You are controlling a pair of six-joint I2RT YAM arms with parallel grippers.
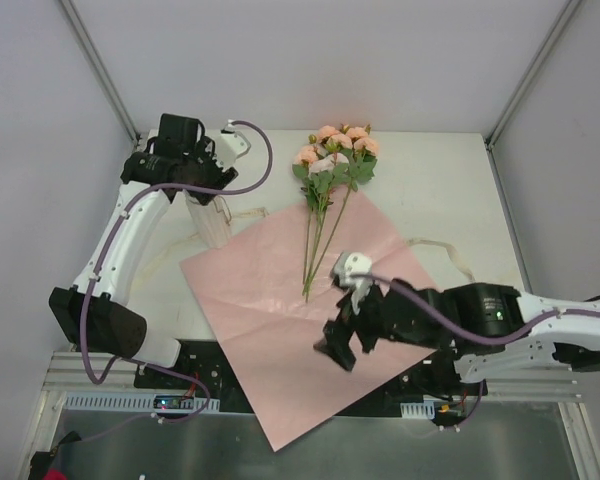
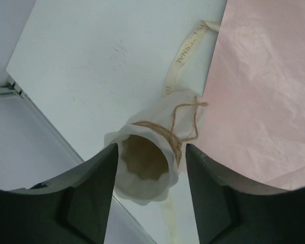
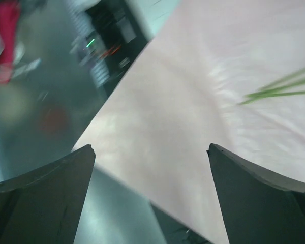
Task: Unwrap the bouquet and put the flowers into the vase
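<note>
The bouquet lies opened out. Its pink paper sheet (image 1: 280,320) is spread flat, and the flowers (image 1: 335,155), peach-pink roses with green leaves, lie with their stems (image 1: 315,250) across the sheet's far part. The whitish ribbed vase (image 1: 208,215) stands at the sheet's left corner, with twine round its neck. My left gripper (image 2: 151,147) is open with its jaws either side of the vase rim (image 2: 142,175); there is a gap at the right finger. My right gripper (image 3: 151,147) is wide open and empty above the paper's middle. Stem tips (image 3: 279,89) lie ahead of it.
Cream ribbon (image 2: 185,56) trails on the white table beside the vase, and another length (image 1: 445,250) lies right of the paper. The paper's near corner (image 1: 280,435) hangs over the table's front edge, above the arm bases and metal rail (image 1: 110,385).
</note>
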